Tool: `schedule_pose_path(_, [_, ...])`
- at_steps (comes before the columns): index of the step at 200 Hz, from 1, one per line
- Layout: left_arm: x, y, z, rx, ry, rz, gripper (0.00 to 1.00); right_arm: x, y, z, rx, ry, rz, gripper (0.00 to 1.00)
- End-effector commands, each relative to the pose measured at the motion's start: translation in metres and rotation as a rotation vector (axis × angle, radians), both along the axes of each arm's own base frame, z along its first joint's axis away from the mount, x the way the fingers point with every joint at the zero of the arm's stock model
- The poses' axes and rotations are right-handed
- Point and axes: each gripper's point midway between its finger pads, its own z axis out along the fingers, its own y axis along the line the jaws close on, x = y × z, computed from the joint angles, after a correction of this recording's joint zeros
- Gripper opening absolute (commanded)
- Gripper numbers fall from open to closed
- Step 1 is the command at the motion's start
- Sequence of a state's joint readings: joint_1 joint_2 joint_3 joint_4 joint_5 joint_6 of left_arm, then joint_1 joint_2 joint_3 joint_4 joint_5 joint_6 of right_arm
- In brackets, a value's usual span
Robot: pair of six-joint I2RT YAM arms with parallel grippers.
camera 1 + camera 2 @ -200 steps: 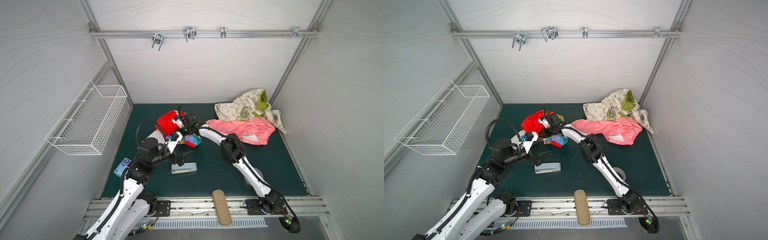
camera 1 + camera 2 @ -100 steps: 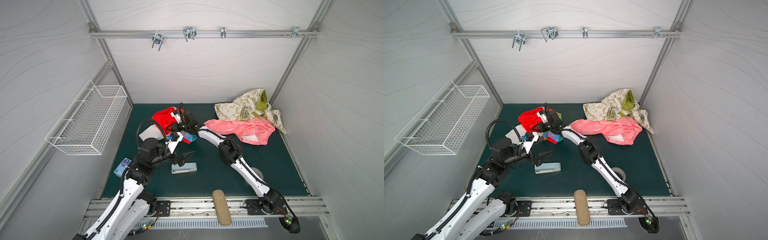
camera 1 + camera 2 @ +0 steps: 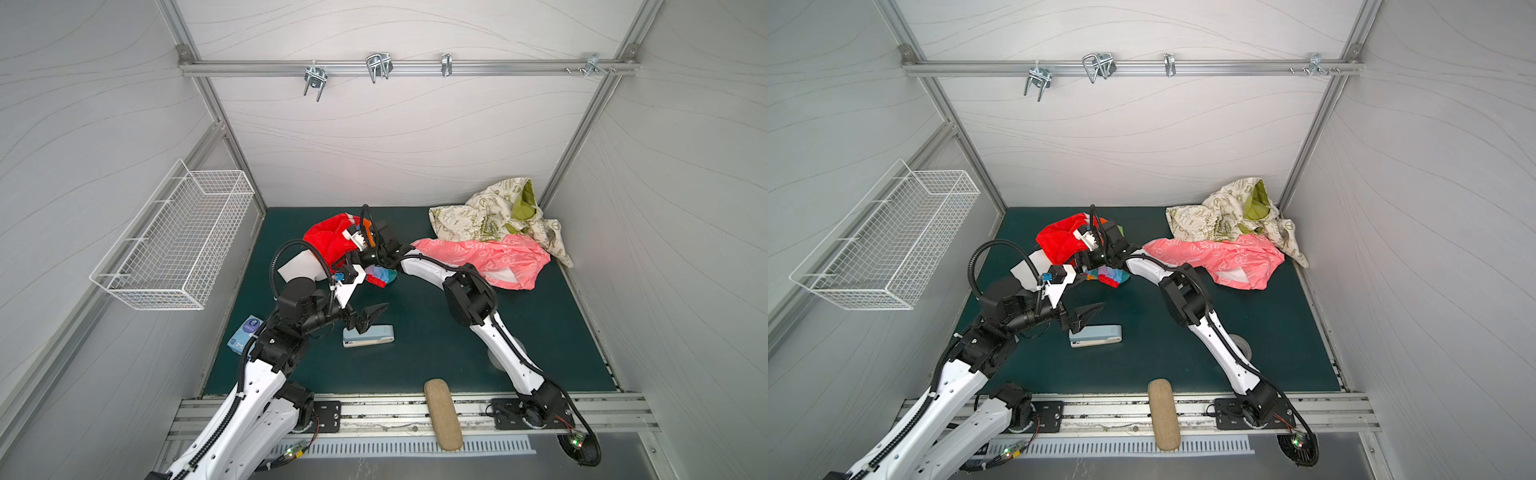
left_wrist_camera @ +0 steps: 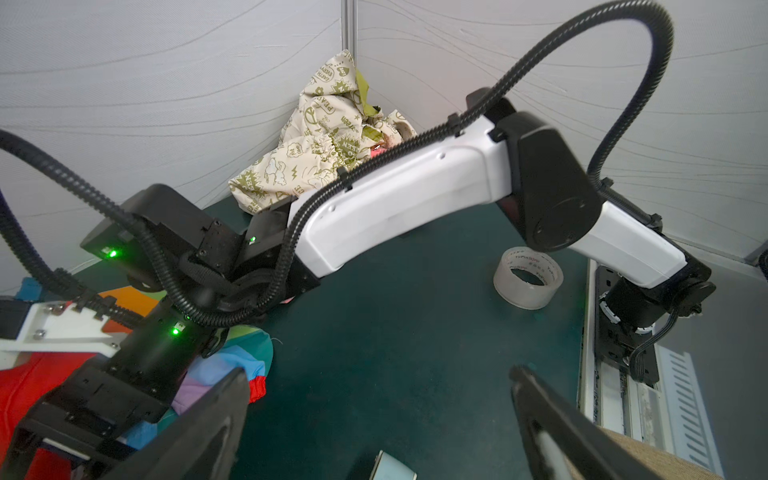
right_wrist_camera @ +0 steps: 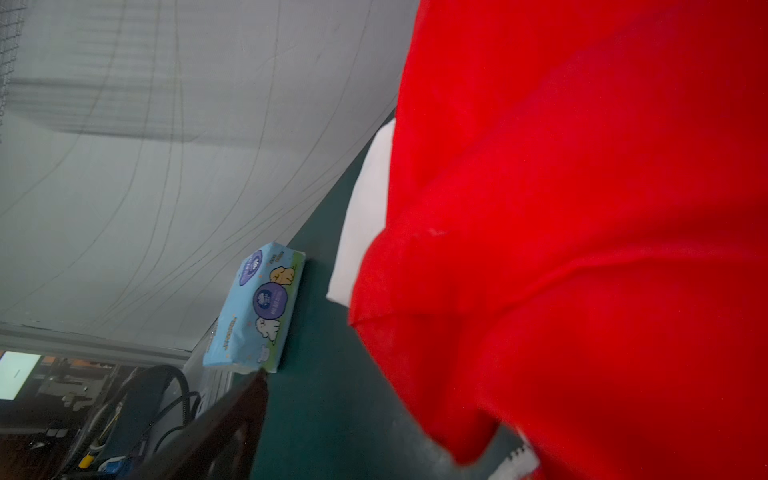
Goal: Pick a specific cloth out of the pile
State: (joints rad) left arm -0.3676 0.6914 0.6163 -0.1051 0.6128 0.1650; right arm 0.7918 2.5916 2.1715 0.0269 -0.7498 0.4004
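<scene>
We see the thin red-orange cloth with a white panel and rainbow stripes (image 3: 326, 243) bunched on the dark green mat (image 3: 436, 357), back-left of centre in both top views. It sits left of the pile (image 3: 494, 245), 2 fabrics in the back-right corner. The crumpled pink fabric with white outline print (image 3: 482, 259) is in front, and the cream fabric with olive-green print (image 3: 478, 214) is behind it at the wall.

Right gripper (image 3: 348, 248) is buried in the red folds, and its forearm spans the space between cloth and pile. In the wrist view red fabric fills most of the frame. 1 finger (image 5: 245, 407) shows far off to the side and the other is hidden. We read the jaws as spread, with nothing visibly pinched.

Left gripper (image 3: 371, 318) hovers over 1 end of the pale blue stapler-shaped block (image 3: 370, 336), jaws spread wide, empty.

Also on the mat: a light blue tissue pack (image 5: 257, 307) at the left wall and a clear tape roll (image 4: 528, 279) near the right arm's base.
</scene>
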Motion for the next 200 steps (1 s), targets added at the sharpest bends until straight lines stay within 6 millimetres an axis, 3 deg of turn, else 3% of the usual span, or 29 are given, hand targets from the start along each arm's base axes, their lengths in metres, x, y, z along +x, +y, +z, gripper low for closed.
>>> schedule_pose_path(1, [-0.001,-0.002,0.013,-0.006,-0.068,-0.003,0.99,-0.017,-0.016,0.073,0.053,-0.092,0.029,0.99])
schedule_pose_path(39, [-0.01,-0.004,0.015,0.036,-0.106,0.014,0.99,-0.034,-0.063,0.085,-0.143,-0.071,-0.052,0.99])
schedule_pose_path(53, [-0.014,-0.004,0.017,0.045,-0.124,0.03,0.99,-0.04,-0.09,0.08,-0.237,-0.098,-0.109,0.99])
schedule_pose_path(98, [-0.014,-0.005,0.017,0.072,-0.132,0.091,0.99,-0.059,-0.188,0.096,-0.328,-0.209,-0.297,0.99])
schedule_pose_path(132, [0.021,0.014,0.002,0.135,-0.083,0.307,0.99,-0.067,-0.278,0.107,-0.362,-0.253,-0.474,0.99])
schedule_pose_path(170, [0.069,0.048,-0.038,0.318,-0.017,0.59,0.99,-0.065,-0.374,0.108,-0.368,-0.241,-0.702,0.99])
schedule_pose_path(187, [0.091,0.067,-0.052,0.315,0.049,0.686,0.99,-0.064,-0.403,0.108,-0.359,-0.221,-0.774,0.99])
schedule_pose_path(200, [0.107,0.085,-0.064,0.257,0.118,0.745,0.99,-0.065,-0.414,0.105,-0.354,-0.215,-0.797,0.99])
